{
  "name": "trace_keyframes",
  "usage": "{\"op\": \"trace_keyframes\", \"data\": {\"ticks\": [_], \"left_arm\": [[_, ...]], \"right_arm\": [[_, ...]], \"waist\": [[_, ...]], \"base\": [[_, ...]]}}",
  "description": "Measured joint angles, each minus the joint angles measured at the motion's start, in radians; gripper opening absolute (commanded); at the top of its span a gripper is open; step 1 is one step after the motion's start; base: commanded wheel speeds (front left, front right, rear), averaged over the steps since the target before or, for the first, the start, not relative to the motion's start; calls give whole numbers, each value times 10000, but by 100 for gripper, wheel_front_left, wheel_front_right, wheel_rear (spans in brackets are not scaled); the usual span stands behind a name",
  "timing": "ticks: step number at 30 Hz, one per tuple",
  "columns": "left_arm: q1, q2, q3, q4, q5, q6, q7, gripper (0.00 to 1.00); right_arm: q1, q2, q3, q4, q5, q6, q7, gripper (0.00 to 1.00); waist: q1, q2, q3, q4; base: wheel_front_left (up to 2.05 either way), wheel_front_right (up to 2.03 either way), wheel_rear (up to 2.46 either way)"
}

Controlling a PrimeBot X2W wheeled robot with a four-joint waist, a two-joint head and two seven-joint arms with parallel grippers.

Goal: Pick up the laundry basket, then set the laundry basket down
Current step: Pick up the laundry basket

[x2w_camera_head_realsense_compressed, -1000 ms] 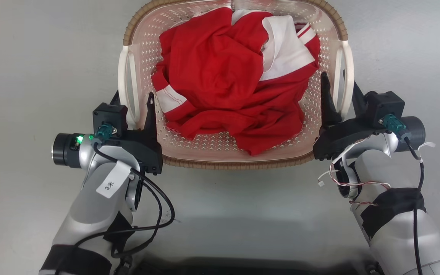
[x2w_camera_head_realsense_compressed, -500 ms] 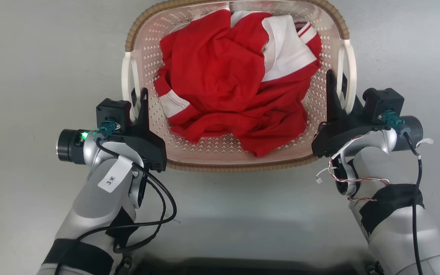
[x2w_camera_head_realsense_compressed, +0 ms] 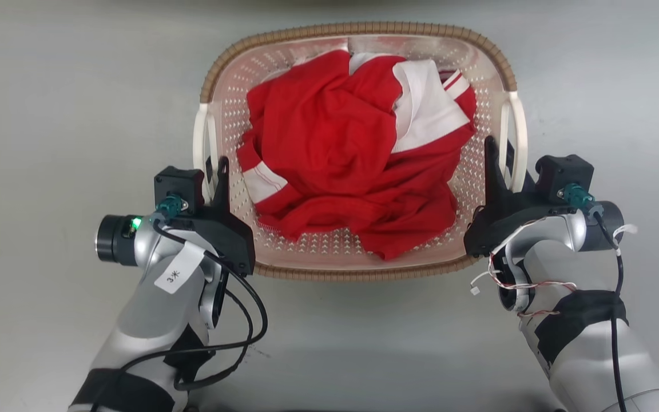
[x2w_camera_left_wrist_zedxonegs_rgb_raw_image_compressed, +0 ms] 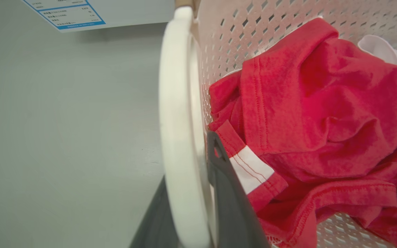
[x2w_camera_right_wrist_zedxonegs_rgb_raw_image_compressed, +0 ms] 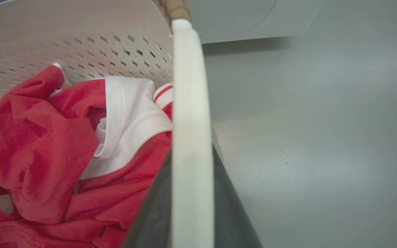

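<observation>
While the left gripper (x2w_camera_head_realsense_compressed: 216, 170) and right gripper (x2w_camera_head_realsense_compressed: 501, 153) pinched its side handles (x2w_camera_head_realsense_compressed: 199, 137), the laundry basket (x2w_camera_head_realsense_compressed: 364, 273) looked stiff and light. Those handles seemed the best holds.

1 laundry basket (x2w_camera_head_realsense_compressed: 358, 273), 2 white handles (x2w_camera_head_realsense_compressed: 199, 137), 1 red-and-white clothes heap (x2w_camera_head_realsense_compressed: 335, 143), 1 left claw (x2w_camera_head_realsense_compressed: 216, 167), 1 right claw (x2w_camera_head_realsense_compressed: 500, 150).

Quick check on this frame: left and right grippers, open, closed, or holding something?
Left gripper: closed on the left handle of the laundry basket.
Right gripper: closed on the right handle.

Laundry area: laundry basket (x2w_camera_head_realsense_compressed: 358, 27), labelled appliance (x2w_camera_left_wrist_zedxonegs_rgb_raw_image_compressed: 129, 12)
</observation>
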Motion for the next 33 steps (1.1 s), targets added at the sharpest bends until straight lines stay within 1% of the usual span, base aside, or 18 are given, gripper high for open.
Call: {"op": "trace_keyframes", "data": {"ticks": [7, 13, 19, 22, 33], "left_arm": [[407, 4, -416, 284, -372, 0, 0, 0], [857, 4, -861, 581, -581, 0, 2, 0], [1251, 0, -1197, 809, -740, -8, 119, 0], [1549, 2, -1335, 945, -999, -50, 180, 0], [2770, 4, -1791, 1423, -1406, -268, 700, 0]], "right_arm": [[246, 0, 420, 405, 520, -4, 0, 0], [631, 13, 892, 798, 1026, -75, 2, 0], [1111, 17, 1459, 1131, 1661, -75, 2, 0], [1380, 36, 1781, 1264, 2033, -75, 12, 0], [2579, 92, 2828, 1532, 3183, -79, 633, 0]], "waist": [[-1, 0, -801, -76], [-1, 0, -1608, -135], [-2, 0, -2468, -186], [-2, -1, -2907, -212], [-3, -1, -4547, -324]], "base": [[0, 0, 0], [0, 0, 0], [0, 0, 0], [0, 0, 0], [0, 0, 0]]}}
